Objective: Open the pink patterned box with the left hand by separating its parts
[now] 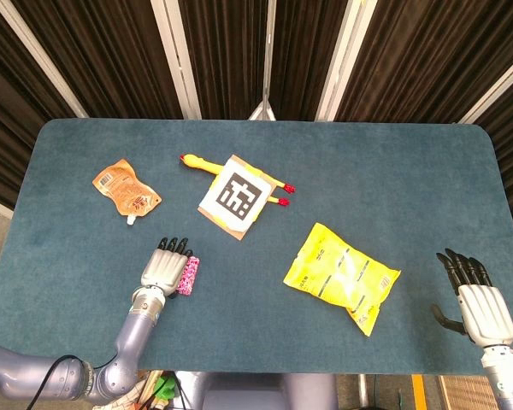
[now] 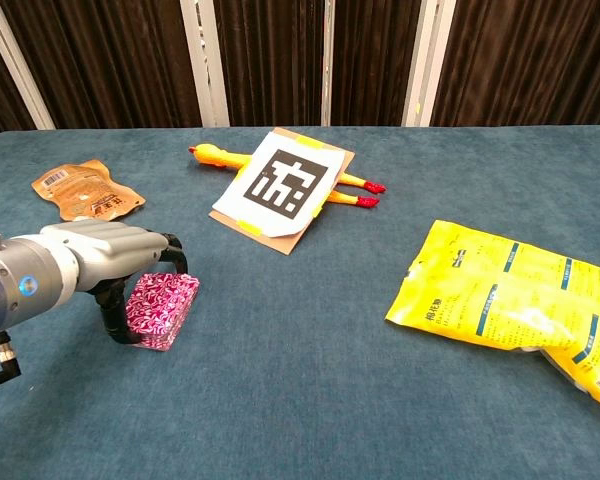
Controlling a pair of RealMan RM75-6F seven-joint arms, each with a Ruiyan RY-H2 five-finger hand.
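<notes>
Chest camera shows us our left hand (image 2: 105, 255) closing on the flat-lying pink patterned box (image 2: 161, 311), thumb at its near side, fingers (image 2: 172, 248) at its far side; overhead, our right hand (image 1: 476, 303) lies spread, empty.

My left hand (image 2: 100, 262) has a smooth silver shell, metal or painted plastic as far as I can tell, with matt black fingers (image 2: 176, 252). The pink patterned box (image 2: 161, 309) looks like printed card with a slight sheen. The table (image 2: 310, 400) wears a napped blue cloth, matt. The yellow bag (image 2: 515, 300) is glossy, crinkled film; the orange pouch (image 2: 86, 190) likewise shiny.
</notes>
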